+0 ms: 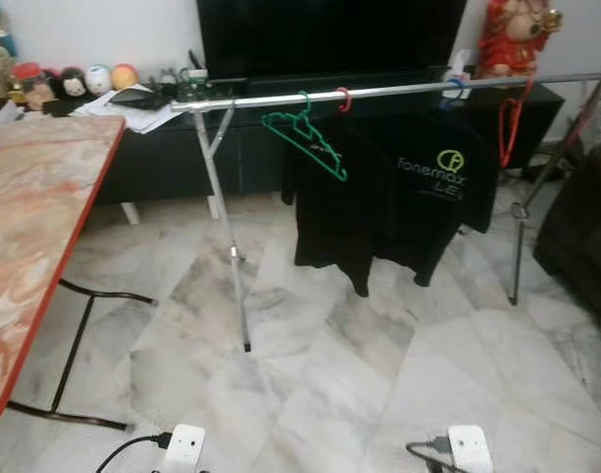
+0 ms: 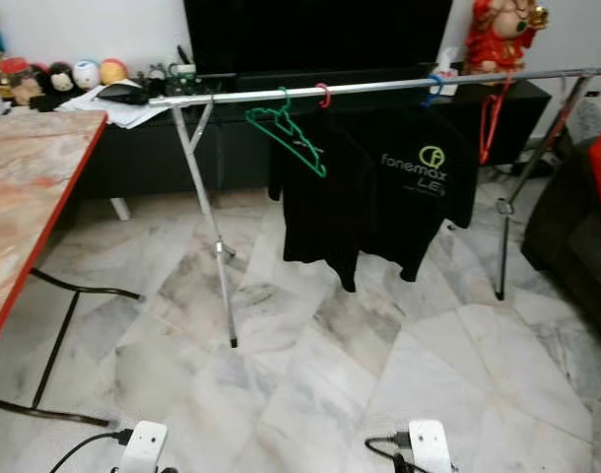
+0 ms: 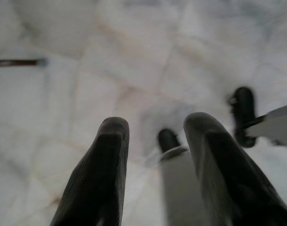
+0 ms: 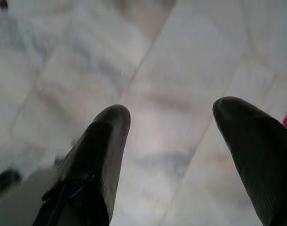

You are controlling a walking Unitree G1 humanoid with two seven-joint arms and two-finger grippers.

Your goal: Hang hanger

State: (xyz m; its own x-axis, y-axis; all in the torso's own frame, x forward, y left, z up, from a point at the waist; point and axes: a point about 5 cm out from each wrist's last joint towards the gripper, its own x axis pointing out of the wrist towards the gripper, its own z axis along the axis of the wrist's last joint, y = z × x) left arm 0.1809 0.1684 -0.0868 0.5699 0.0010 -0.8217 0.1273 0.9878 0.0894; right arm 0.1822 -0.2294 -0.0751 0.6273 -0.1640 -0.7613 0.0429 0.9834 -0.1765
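A green hanger [image 1: 305, 138] hangs tilted on the silver rail [image 1: 399, 91] of a clothes rack, left of the middle. Right of it, a black T-shirt [image 1: 394, 192] hangs from a red hook [image 1: 343, 99]. A blue hook [image 1: 453, 89] and an empty red hanger [image 1: 510, 123] hang further right. Both arms hang low, far from the rack. My left gripper [image 3: 153, 134] is open over the marble floor with nothing between its fingers. My right gripper [image 4: 171, 120] is open and empty too.
A folding table [image 1: 34, 207] with a red edge and black legs stands at the left. Behind the rack are a black TV console [image 1: 163, 158] with clutter and a red figurine [image 1: 512, 34]. A dark sofa [image 1: 581, 227] is at the right. Rack legs [image 1: 232, 256] stand on the marble floor.
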